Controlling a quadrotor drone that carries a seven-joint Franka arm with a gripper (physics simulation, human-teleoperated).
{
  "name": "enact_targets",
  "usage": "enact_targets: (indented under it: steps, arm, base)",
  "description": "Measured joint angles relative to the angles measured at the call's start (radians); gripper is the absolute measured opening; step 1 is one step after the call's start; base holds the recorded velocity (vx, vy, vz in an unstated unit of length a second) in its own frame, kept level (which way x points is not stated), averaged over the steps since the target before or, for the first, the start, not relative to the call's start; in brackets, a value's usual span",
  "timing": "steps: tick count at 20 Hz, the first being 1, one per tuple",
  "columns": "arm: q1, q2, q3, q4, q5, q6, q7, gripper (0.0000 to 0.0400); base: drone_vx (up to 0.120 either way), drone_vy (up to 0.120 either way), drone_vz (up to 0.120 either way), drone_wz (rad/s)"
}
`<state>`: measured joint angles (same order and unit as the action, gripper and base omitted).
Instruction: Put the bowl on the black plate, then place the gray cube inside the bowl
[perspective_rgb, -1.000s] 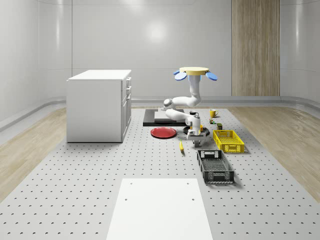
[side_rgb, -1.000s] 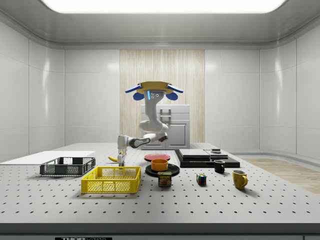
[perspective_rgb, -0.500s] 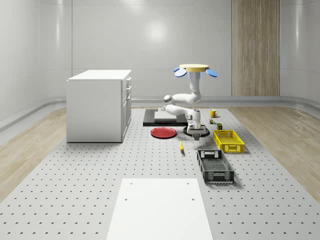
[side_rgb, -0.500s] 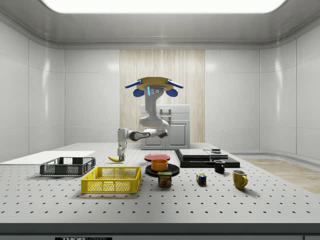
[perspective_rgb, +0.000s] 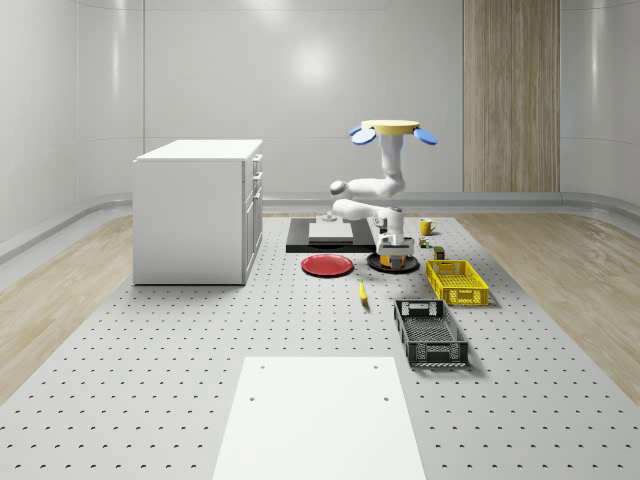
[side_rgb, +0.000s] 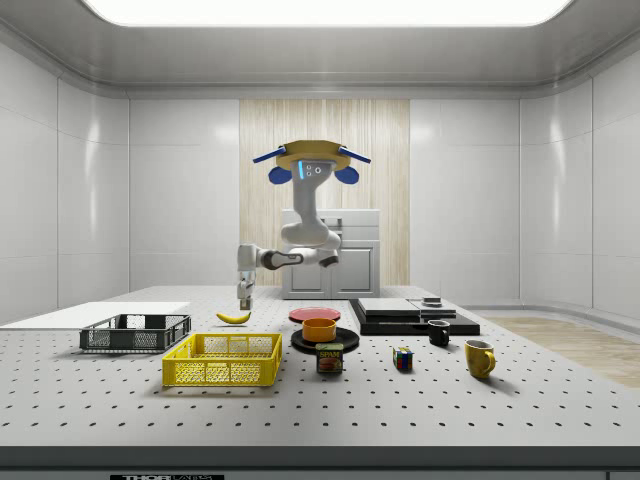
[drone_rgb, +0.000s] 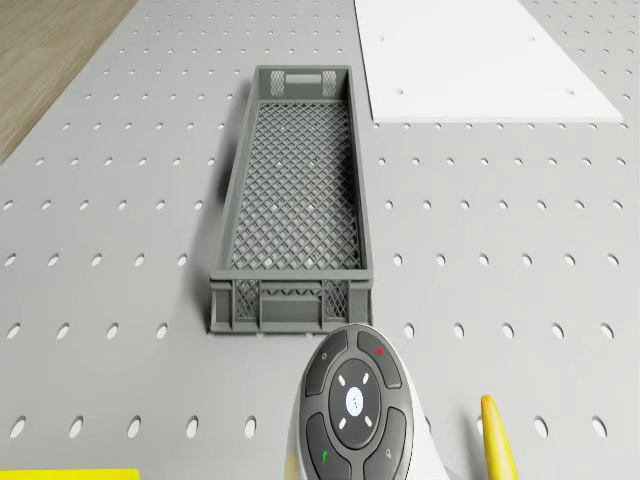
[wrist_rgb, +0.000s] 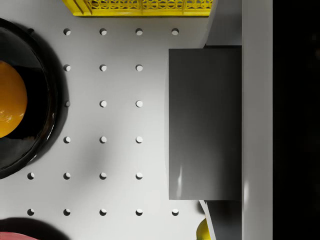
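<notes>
risk at this moment sits mostly in the release. the drone (side_rgb: 311, 160) hovers high over the bench (side_rgb: 120, 400), roughly above the plates in the side view, with its arm bent down and out toward that view's left. the tool (side_rgb: 243, 300) hangs well above the bench, and in the wrist view the gray cube (wrist_rgb: 205, 122) sits close against it, so we judge the tool to be closed on the gray cube. the orange bowl (side_rgb: 319, 329) already rests on the black plate (side_rgb: 345, 340), so the first half of the task looks done. in the wrist view the bowl lies off to one side of the cube rather than beneath it, with bare bench between them. if the tool let go now, we think the cube would drop onto the bench, or bounce toward the yellow crate (side_rgb: 222, 360) or the banana (side_rgb: 234, 317) nearby. because the carrier is hovering, small sway could shift the cube off line as it nears the bowl. a drop from this height could strike the rim, tip the bowl or push it off the plate. coming in too low risks knocking the bowl with the cube or the tool. the red plate (side_rgb: 314, 314) lies just beside the black one and could catch a stray cube.
</notes>
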<state>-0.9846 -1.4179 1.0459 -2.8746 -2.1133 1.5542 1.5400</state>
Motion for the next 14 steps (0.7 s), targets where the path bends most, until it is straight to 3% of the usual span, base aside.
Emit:
enact_targets:
  steps: [2, 14]
  arm:
    - [0.000, -0.001, 0.001, 0.000, 0.001, 0.000, 0.000, 0.0250]
    - [-0.003, -0.005, 0.004, 0.000, 0.005, 0.004, 0.003, 0.0250]
  base:
    - [-0.120, 0.120, 0.000, 0.000]
    - [-0.120, 0.000, 0.000, 0.000]
